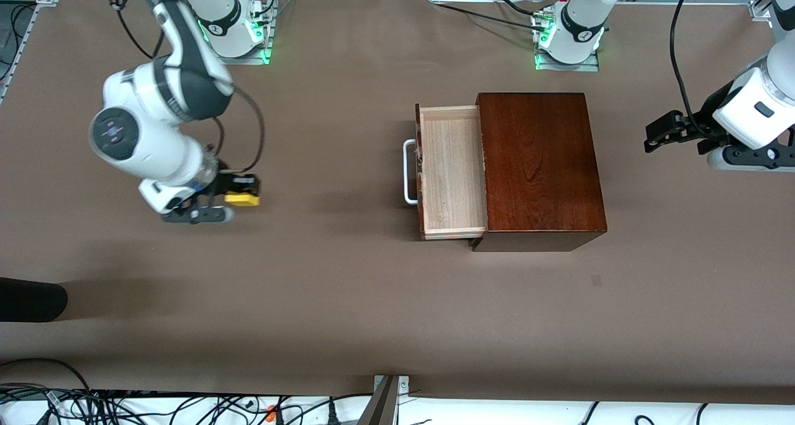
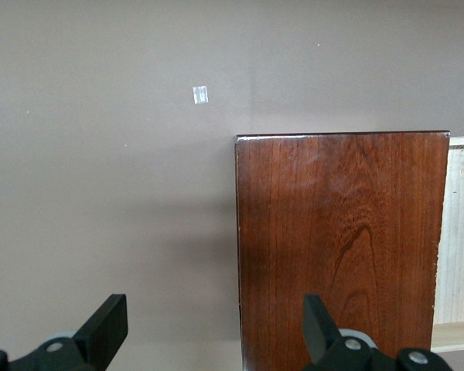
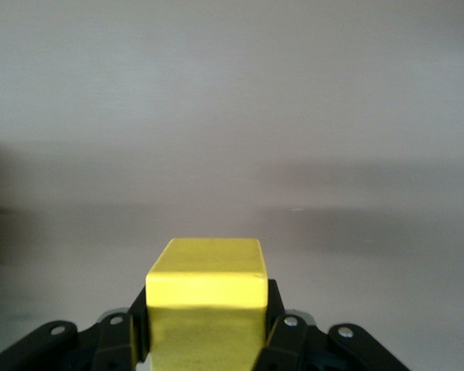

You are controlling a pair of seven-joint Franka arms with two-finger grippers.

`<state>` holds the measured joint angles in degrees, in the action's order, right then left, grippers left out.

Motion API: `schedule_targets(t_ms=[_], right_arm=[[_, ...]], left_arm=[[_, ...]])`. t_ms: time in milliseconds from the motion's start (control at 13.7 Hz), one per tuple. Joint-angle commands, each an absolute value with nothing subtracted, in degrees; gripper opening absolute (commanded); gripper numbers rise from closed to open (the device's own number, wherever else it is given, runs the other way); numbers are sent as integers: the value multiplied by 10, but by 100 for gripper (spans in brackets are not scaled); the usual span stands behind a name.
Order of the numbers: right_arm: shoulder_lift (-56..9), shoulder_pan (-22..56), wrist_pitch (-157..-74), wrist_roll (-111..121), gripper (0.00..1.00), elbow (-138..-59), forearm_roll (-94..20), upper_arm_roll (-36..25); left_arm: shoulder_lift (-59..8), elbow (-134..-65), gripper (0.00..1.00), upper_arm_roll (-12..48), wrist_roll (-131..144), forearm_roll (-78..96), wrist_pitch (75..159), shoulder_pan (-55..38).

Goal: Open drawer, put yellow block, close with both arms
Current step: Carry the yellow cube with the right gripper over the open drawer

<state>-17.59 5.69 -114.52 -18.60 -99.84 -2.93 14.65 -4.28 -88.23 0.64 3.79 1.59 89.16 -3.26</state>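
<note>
Right gripper (image 1: 239, 192) clamped on yellow block (image 1: 241, 199) above table (image 1: 348, 301), drawer (image 1: 450, 170) pulled out, left gripper (image 1: 659, 134) waits, jaws spread.

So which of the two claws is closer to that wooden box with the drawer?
The left. The left gripper hangs open beside the wooden box, at the left arm's end of the table. The right gripper, shut on the yellow block, is over the right arm's end.
</note>
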Motion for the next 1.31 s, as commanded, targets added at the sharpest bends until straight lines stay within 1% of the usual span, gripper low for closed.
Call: schedule_targets(t_ms=[0, 219, 510, 656, 802, 875, 1021, 1240], right_arm=[[-192, 120, -1130, -285, 18, -948, -30, 162], [-216, 199, -1136, -434, 18, -917, -29, 162], [-262, 312, -1143, -572, 18, -844, -25, 162], [-287, 360, -1164, -630, 18, -822, -20, 160], [-301, 386, -1227, -668, 18, -816, -17, 160], [-307, 402, -1245, -678, 18, -813, -14, 160], [-319, 427, -1250, -679, 18, -814, 32, 160], [-346, 440, -1250, -677, 18, -814, 106, 159]], left_arm=[[-22, -899, 100, -18, 21, 27, 895, -51], [-12, -901, 100, -9, 21, 18, 893, -51], [-5, -903, 100, -9, -23, 18, 876, -47], [-5, -902, 100, -9, -23, 15, 872, -47], [-6, -903, 100, -8, -22, 0, 874, -47], [-7, -902, 100, -8, -22, -1, 877, -47], [-7, -903, 100, -8, -23, -1, 876, -47], [-6, -902, 100, -11, -23, -1, 877, -47]])
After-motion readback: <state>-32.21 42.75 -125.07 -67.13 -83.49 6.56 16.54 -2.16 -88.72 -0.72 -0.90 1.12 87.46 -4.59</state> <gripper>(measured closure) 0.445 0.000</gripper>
